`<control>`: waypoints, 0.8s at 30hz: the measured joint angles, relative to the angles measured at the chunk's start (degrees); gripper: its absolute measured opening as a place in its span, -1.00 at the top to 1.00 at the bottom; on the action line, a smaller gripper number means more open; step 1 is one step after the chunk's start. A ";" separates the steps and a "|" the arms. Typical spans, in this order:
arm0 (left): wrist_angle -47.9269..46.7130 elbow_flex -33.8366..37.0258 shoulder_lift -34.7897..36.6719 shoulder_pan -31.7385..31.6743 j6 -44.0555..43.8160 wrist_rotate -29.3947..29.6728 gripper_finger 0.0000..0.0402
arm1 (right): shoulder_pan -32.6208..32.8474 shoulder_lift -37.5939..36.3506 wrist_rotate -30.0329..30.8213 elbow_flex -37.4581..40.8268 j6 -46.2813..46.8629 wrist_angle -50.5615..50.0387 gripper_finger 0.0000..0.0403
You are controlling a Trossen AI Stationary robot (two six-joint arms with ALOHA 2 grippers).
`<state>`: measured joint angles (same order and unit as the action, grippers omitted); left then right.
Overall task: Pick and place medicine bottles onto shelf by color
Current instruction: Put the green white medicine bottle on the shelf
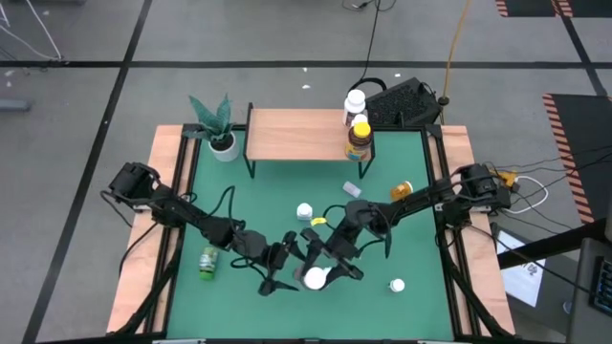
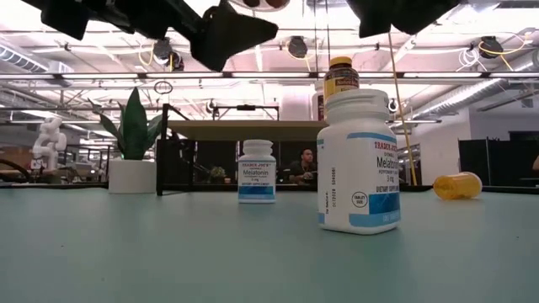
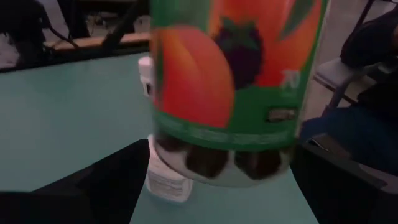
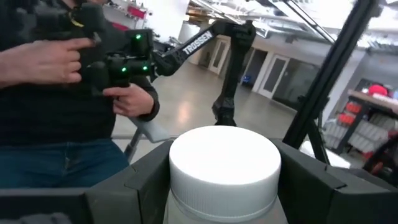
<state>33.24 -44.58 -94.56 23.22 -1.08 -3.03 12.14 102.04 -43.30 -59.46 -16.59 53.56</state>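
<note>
right gripper sits over the front-middle of the green table, fingers partly closed around a white-capped bottle; right wrist view shows the cap snug between both fingers, so it's held. left gripper is just beside it, fingers as wide as they go, w/ that same bottle, green fruit-label, filling the left wrist view between them. the left hasn't gripped it, only framed it, tho it looks lifted off the mat.

handling, as a guess: small rigid plastic bottles, light, smooth sides so a bit slippery; caps are wide and ribbed-looking, body below the cap is the safest hold. tall for their base, so they'd tip easily if nudged. round, so a lying one rolls.

others: green bottle lying front left, orange bottle on its side near the right rail, white bottle mid-table, another white one front right. shelf at the back carries an amber yellow-cap bottle and a white bottle at its right end. potted plant stands left of the shelf.

surface: flat matte green mat, wooden rails each side. room: open office; a person holding a black controller shows behind.
</note>
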 joint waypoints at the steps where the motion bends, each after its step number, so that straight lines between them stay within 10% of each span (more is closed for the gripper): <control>1: 0.37 0.00 0.02 0.00 0.33 0.07 -0.89 | 0.21 0.00 0.29 0.00 -1.29 -0.59 -0.13; 15: 1.06 -0.06 0.02 -0.03 0.98 -1.87 -0.87 | 1.55 0.00 8.76 0.72 -11.26 -4.47 -0.15; 24: -1.20 -0.13 0.07 -0.11 1.00 1.11 -0.39 | 1.48 0.00 9.07 0.76 -8.66 -4.38 -0.17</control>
<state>32.04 -44.71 -94.50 23.11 -0.08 -1.92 13.63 102.04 -34.24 -58.70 -25.25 49.18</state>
